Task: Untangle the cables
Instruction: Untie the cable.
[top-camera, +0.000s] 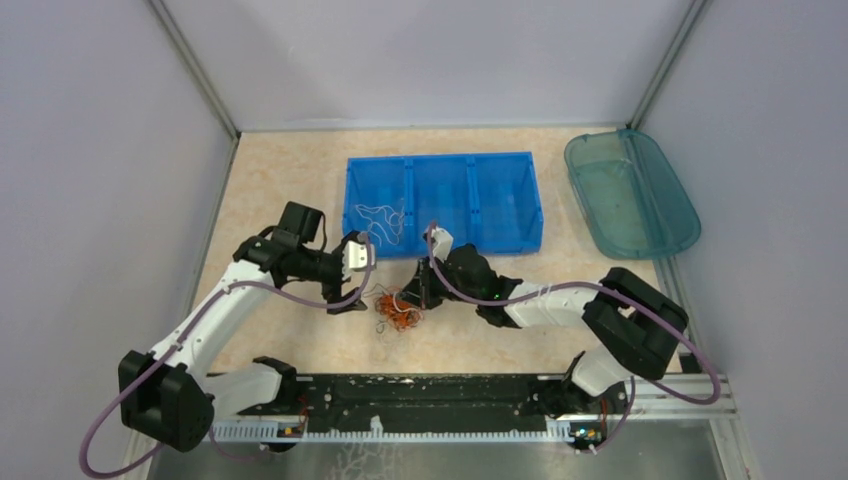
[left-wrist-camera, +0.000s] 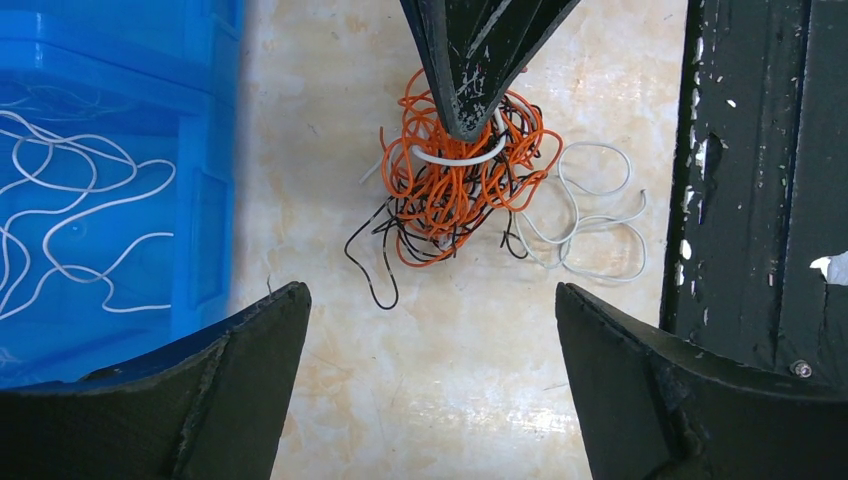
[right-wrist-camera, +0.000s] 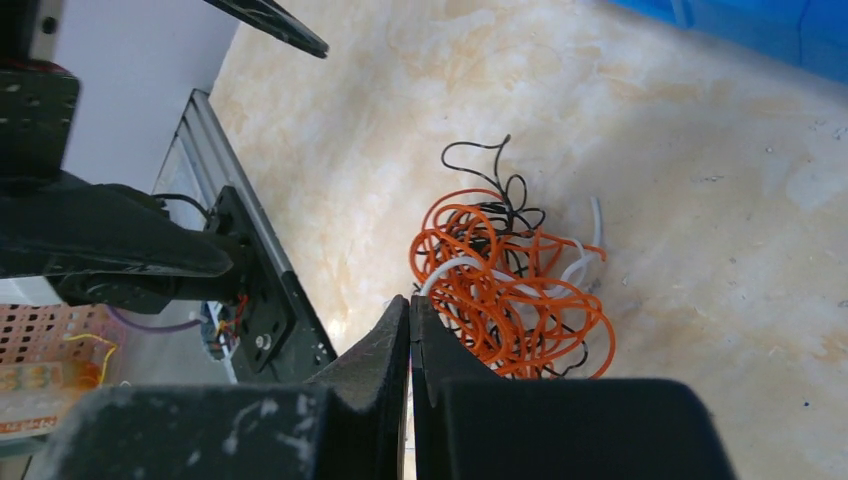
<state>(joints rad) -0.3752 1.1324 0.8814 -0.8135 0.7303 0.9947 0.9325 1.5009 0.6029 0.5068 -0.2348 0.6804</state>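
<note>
The cables (top-camera: 397, 312) lie as one tangle (left-wrist-camera: 460, 190) of orange, black and white wire on the table between both arms. My right gripper (top-camera: 414, 290) has its tips (right-wrist-camera: 410, 300) at the tangle's edge, shut, and a white cable (right-wrist-camera: 455, 268) runs out from right at the closed tips. The left wrist view shows those fingers (left-wrist-camera: 468, 90) coming down into the top of the tangle. My left gripper (left-wrist-camera: 430, 295) hangs open above bare table just short of the tangle, nothing between its fingers. A loose white loop (left-wrist-camera: 590, 220) trails beside the tangle.
A blue three-compartment bin (top-camera: 530, 200) stands behind the tangle, with several white cables (left-wrist-camera: 70, 210) in its left compartment. A teal tray (top-camera: 600, 140) lies at the back right. The black base rail (top-camera: 430, 390) runs along the near edge, close to the tangle.
</note>
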